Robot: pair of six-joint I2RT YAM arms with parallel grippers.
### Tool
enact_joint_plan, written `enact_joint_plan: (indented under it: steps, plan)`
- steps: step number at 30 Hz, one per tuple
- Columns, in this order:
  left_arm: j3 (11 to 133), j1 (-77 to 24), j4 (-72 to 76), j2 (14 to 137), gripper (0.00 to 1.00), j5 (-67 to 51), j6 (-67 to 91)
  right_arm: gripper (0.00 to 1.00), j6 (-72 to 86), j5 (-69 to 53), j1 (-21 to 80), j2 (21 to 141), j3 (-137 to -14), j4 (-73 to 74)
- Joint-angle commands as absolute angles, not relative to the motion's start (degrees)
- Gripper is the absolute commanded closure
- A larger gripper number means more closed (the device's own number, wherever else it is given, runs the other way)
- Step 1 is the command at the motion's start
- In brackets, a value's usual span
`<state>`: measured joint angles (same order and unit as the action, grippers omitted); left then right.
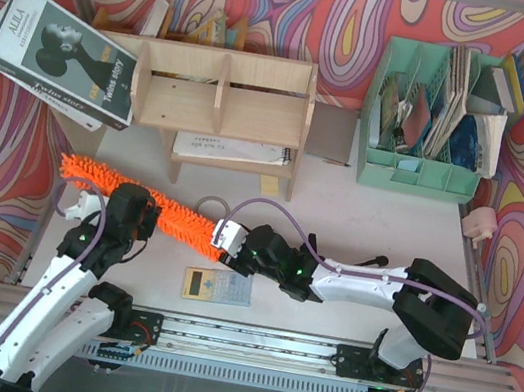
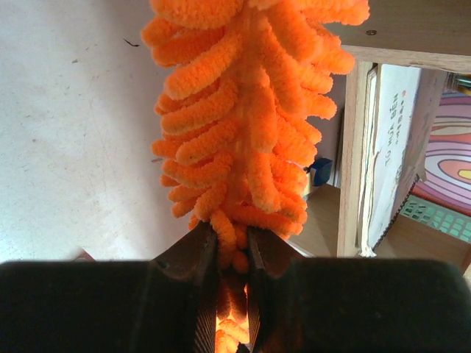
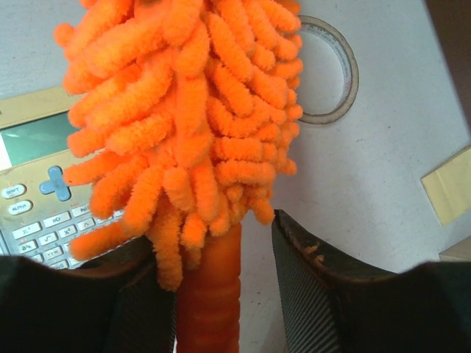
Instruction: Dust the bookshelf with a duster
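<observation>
Writing: the black-and-white paperback book (image 1: 59, 54) leaning at the far left reads "AULA" up its edge; the cover also reads "Twins story". The grey calculator (image 1: 218, 286) (image 3: 37, 191) has keys that seem to read "SHIFT" and "ALPHA" in the right wrist view.

Containers: the mint-green plastic file organiser (image 1: 419, 168) at far right is packed with upright and leaning books and papers. The light plywood bookshelf (image 1: 223, 98) (image 2: 352, 147), two upper compartments split by a divider, has a white notebook (image 1: 229, 150) on its low ledge.

The long bright orange duster with fluffy chenille-noodle head (image 1: 102, 180) (image 2: 243, 110) (image 3: 191, 110) lies slantwise over the pale surface (image 1: 368, 225), in front of the bookshelf and apart from it, handle toward the right.

The left gripper (image 1: 149, 217) (image 2: 232, 243) is clenched on the noodle head, strands bulging between its fingers.

The right gripper (image 1: 223, 235) (image 3: 210, 250) straddles the ribbed handle, released: clear gap at one finger; noodles hide the other.
</observation>
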<state>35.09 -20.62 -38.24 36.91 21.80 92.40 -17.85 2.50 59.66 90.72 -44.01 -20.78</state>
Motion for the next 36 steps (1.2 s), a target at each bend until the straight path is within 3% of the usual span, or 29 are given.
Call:
enact_joint_plan:
  steps: [1,5,8,18,23,26,29,31,34,36]
  plan:
    - [37.14,-20.19,-37.59,35.76,1.00,21.05,93.60,0.54,-17.07,2.35,59.41,90.90,-44.67,-19.78]
    - [37.39,-20.15,-39.32,34.62,1.00,21.89,93.60,0.64,-16.88,2.00,59.41,90.20,-44.65,-19.61]
    - [37.40,-20.15,-40.86,33.75,0.94,22.59,93.07,0.73,-16.85,1.37,59.42,89.65,-44.93,-18.91]
    - [37.03,-20.21,-48.61,30.88,0.43,24.93,92.54,1.00,-16.40,-1.42,60.23,85.85,-46.33,-17.51]
    - [37.57,-20.20,-51.35,30.18,0.19,24.43,92.12,1.00,-16.41,-2.03,61.36,85.73,-47.83,-16.96]
    - [36.64,-20.14,-49.99,30.69,0.12,23.16,91.35,1.00,-16.52,-2.46,62.54,86.33,-48.89,-16.99]
    - [35.43,-20.21,-47.20,31.70,0.13,20.84,91.21,1.00,-16.01,-2.86,63.38,87.03,-49.75,-17.70]
    - [35.09,-20.21,-46.11,32.41,0.21,20.11,91.23,1.00,-15.38,-2.91,63.62,87.76,-50.43,-18.21]
    - [35.85,-20.18,-46.16,32.55,0.52,20.39,90.75,1.00,-14.67,-1.94,63.63,88.93,-51.08,-18.76]
    - [36.50,-20.20,-46.52,32.00,0.67,21.21,90.75,0.98,-14.27,-0.89,63.65,89.35,-50.17,-20.32]
